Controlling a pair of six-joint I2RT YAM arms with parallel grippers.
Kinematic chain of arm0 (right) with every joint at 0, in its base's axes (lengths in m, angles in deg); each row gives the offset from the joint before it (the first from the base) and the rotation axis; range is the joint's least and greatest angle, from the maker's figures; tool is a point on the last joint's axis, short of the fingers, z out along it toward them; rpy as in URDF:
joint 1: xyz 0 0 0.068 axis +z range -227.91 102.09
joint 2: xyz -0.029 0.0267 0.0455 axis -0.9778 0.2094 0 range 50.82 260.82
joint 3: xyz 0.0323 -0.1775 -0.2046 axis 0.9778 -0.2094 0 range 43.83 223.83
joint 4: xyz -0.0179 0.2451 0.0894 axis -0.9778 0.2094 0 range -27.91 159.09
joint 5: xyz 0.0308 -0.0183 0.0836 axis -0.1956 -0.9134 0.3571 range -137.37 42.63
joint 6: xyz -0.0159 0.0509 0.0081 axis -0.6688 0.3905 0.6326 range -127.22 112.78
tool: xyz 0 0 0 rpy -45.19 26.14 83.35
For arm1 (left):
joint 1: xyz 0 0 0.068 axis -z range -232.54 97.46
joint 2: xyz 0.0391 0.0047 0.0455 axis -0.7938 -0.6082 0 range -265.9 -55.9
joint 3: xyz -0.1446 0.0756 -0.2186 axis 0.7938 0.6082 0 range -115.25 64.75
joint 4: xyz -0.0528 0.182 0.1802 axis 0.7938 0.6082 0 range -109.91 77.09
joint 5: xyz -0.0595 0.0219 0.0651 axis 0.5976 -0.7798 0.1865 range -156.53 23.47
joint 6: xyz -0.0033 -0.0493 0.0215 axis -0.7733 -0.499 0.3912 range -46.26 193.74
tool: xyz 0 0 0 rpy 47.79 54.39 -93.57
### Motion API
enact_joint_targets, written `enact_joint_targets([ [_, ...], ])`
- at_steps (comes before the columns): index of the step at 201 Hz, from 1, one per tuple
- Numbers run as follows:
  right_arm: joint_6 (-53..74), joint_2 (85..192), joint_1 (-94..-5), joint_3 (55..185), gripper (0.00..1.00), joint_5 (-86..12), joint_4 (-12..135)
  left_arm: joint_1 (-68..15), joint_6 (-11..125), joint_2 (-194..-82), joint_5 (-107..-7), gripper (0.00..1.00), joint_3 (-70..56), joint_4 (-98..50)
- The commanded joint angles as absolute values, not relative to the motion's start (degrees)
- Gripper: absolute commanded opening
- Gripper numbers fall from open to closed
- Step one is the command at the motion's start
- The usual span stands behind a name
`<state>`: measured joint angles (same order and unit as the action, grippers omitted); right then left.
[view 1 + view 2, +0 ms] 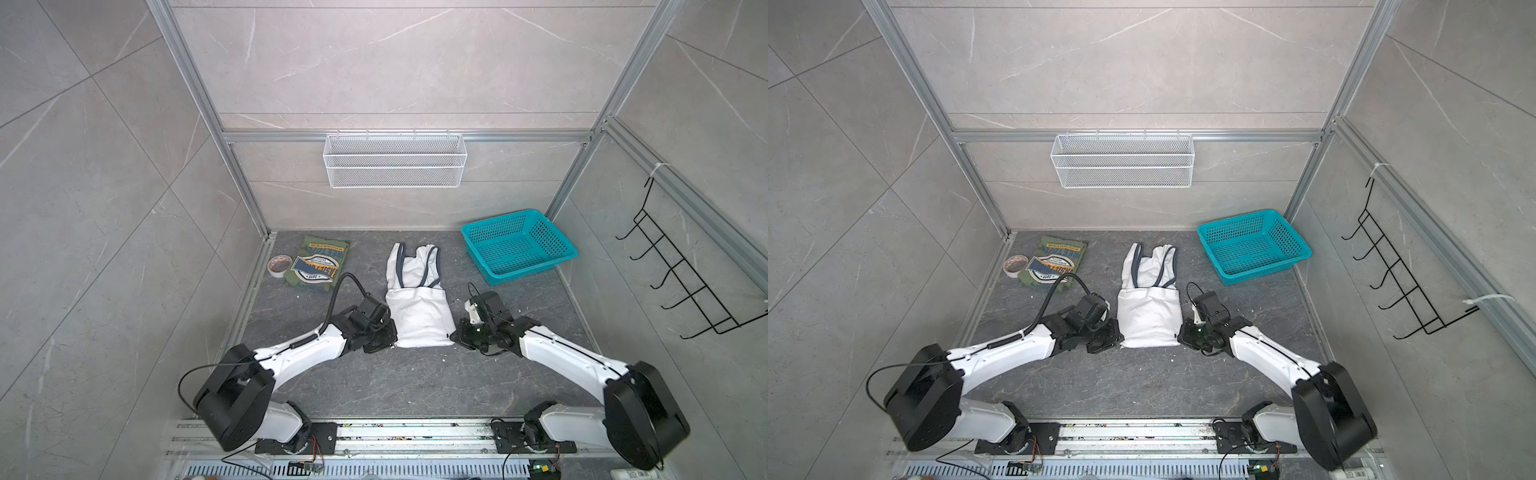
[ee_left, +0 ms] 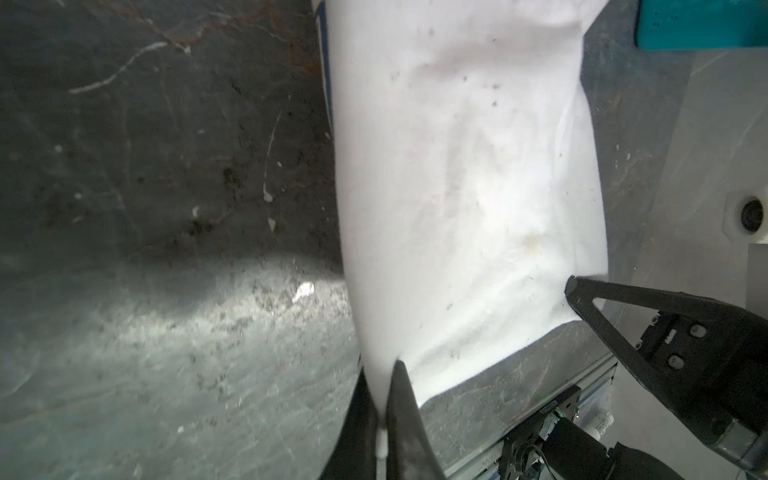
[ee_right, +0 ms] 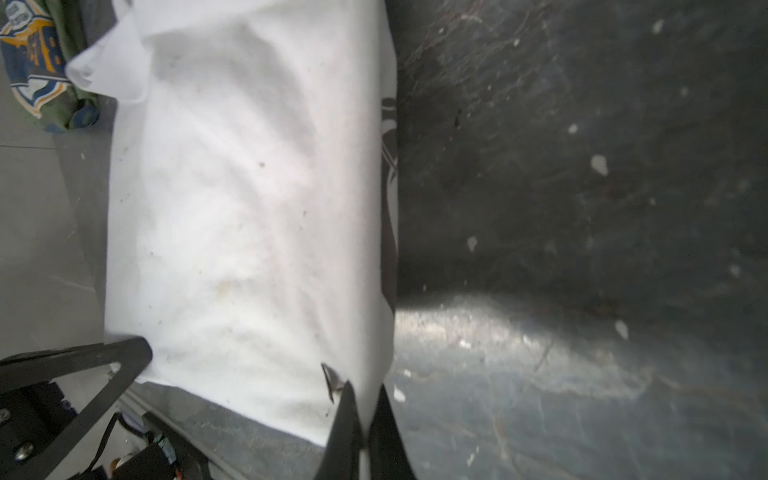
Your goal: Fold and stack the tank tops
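1. A white cloth tank top with dark grey trim is lying mid-way across the dark grey marbled desk, narrowed into a long strip with its straps pointing away from the robot.
2. The left gripper is pinching the strip's near left corner, jaws closed on the cloth. The right gripper is doing likewise at the near right corner.
3. An olive green tank top with a navy-yellow graphic is resting folded at the far left, well apart.
4. The crosswise fold seems to be starting. Next, both arms should be lifting the hem evenly and carrying it toward the straps.
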<state>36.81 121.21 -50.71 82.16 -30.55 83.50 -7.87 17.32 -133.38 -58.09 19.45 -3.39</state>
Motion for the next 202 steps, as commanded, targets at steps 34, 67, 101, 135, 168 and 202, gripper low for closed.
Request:
enact_joint_targets([
  [34, 39.5, 108.6, -48.7, 89.9, 0.00, -34.5, 103.5, -3.5, 10.1, -122.5, -63.4, 0.04, 15.3, 6.2],
  [67, 38.3, 113.0, -48.7, 99.9, 0.00, -37.5, 108.1, -4.1, 11.8, -124.7, -64.8, 0.08, 5.9, 8.4],
  [101, 34.8, 122.3, -51.1, 108.6, 0.00, -39.1, 106.8, -10.1, 15.1, -134.1, -61.4, 0.09, -3.6, 7.5],
  [135, 31.5, 135.0, -55.0, 118.1, 0.00, -36.3, 103.4, -16.1, 16.3, -145.7, -56.2, 0.09, -12.9, 5.8],
  [168, 30.5, 146.6, -57.6, 127.0, 0.00, -34.2, 102.7, -21.0, 16.1, -156.3, -51.3, 0.10, -21.0, 4.3],
  [202, 30.9, 155.4, -60.1, 133.2, 0.00, -32.9, 102.0, -24.6, 15.3, -165.9, -48.7, 0.13, -29.8, 4.7],
])
